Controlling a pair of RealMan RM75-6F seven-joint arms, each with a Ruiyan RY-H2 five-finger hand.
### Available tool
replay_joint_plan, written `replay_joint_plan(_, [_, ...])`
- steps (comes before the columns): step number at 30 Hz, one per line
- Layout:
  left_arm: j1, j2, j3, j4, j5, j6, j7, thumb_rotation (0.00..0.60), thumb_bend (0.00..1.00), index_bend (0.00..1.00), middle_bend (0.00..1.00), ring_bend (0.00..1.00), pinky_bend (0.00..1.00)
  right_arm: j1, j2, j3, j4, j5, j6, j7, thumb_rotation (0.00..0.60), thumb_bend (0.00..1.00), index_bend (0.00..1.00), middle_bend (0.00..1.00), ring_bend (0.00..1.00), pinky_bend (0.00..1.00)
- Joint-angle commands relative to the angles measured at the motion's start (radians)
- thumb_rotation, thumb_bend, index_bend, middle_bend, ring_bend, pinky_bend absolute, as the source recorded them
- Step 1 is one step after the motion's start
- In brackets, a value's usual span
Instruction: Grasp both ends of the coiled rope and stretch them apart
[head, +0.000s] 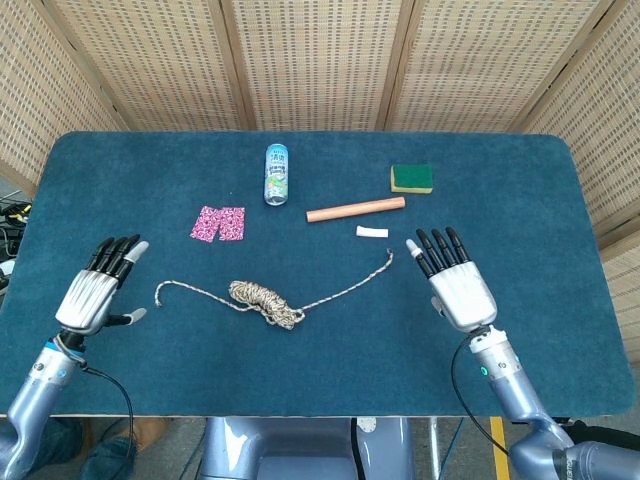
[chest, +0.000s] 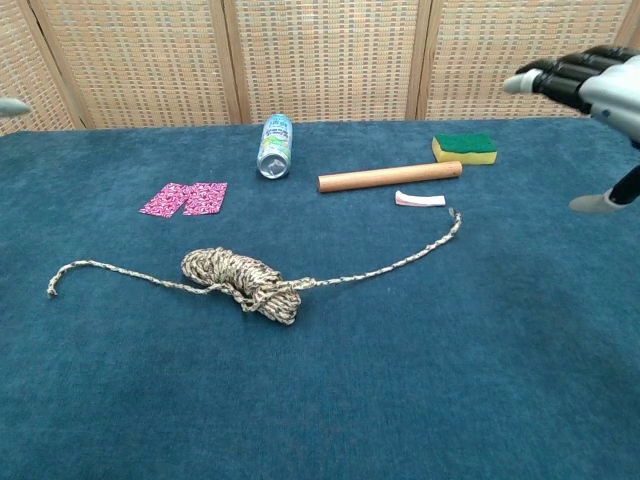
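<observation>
Both hands open, rope lying loose on the worktop.

I am holding the left hand (head: 92, 293) above the blue worktop (head: 520, 180) with fingers spread and nothing in it, well clear of the rope's left end. I am holding the right hand (head: 455, 281) likewise open and empty, near the rope's right end but not touching it. The rope (head: 263, 299) is lying between the two hands, its coiled bundle at the middle and both tails trailing outward. Behind it are lying a can (head: 276, 174), a wooden dowel (head: 355, 209), a sponge (head: 411, 178), a pink cloth (head: 218, 223) and a small white piece (head: 371, 232).
</observation>
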Motion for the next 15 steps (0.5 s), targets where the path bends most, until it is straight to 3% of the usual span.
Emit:
replay_joint_plan(1, [0.092,0.085,-0.027,-0.17,-0.048,0.114,0.082,0.6,0.0,0.0,0.0,0.0,0.0,-0.092,0.029,-0.014,-0.022,-0.115,0.14,0.166,0.6,0.0,0.01,0.0,0.0,0.0])
replay_joint_plan(4, [0.148,0.116,-0.001,-0.255,-0.054,0.152,0.129,0.6,0.0,0.0,0.0,0.0,0.0,-0.157,0.012,-0.031,0.002,-0.151,0.23,0.25,0.6,0.0,0.01,0.0,0.0,0.0])
replay_joint_plan(8, [0.205,0.145,0.045,-0.342,-0.04,0.179,0.181,0.6,0.0,0.0,0.0,0.0,0.0,-0.219,0.005,-0.072,0.022,-0.162,0.253,0.285,0.6,0.0,0.0,0.0,0.0,0.0])
replay_joint_plan(15, [0.27,0.128,0.073,-0.34,0.038,0.254,0.184,0.6,0.0,0.0,0.0,0.0,0.0,-0.304,0.002,-0.106,0.029,-0.165,0.277,0.264,0.6,0.0,0.0,0.0,0.0,0.0])
